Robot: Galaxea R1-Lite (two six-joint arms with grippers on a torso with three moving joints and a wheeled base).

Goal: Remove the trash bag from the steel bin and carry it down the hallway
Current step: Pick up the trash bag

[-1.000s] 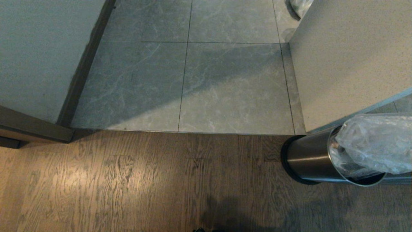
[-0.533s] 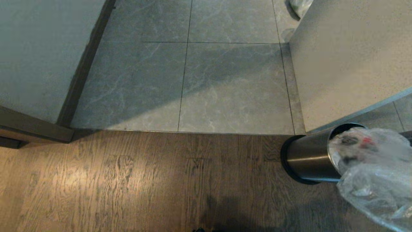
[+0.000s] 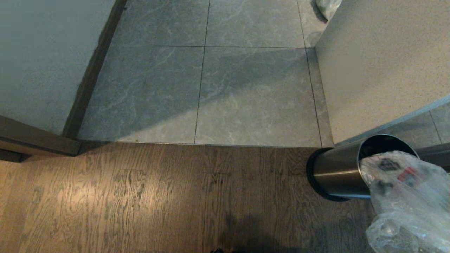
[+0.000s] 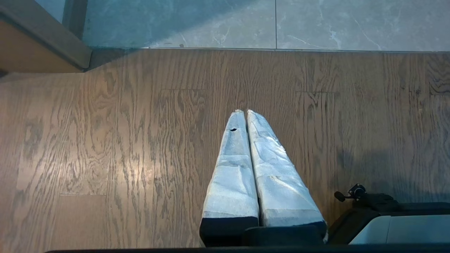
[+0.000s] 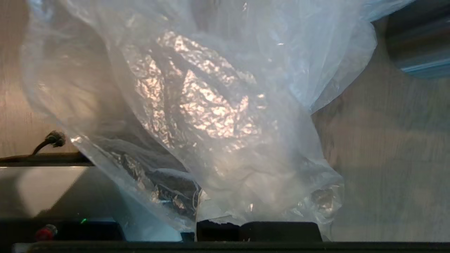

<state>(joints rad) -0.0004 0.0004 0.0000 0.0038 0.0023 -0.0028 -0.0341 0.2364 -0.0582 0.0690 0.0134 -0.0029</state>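
- The right tool (image 5: 258,230) is clamped fully closed at the bottom of the right wrist view, with the thin plastic of the trash bag (image 5: 211,116) gathered right over its dark tips; the bag billows out from there and fills most of that view, so the fingers themselves are hidden under the film.
- In the head view the trash bag (image 3: 407,200) hangs at the near right edge, outside the steel bin (image 3: 337,175), its upper part overlapping the bin's open mouth; dark, white and red rubbish shows through the clear film.
- The left tool (image 4: 246,114) is parked over the wood-plank floor (image 4: 105,140), its 2 white-wrapped fingers (image 4: 232,175) pressed together and holding nothing, well apart from bag and bin.
- Count: 1 clear trash bag, 1 steel bin, 2 tools, and 1 more pale bag (image 3: 327,7) far off at the top edge by the right wall's corner.
- The steel bin stands on the wood planks at the seam with the tiles, just beside the right wall (image 3: 379,70), its mouth dark.
- Beyond the seam lies the hallway (image 3: 246,88), large grey marbled tiles running between the left wall (image 3: 38,63) with dark skirting and the pale right wall; a diagonal shadow crosses the tiles.
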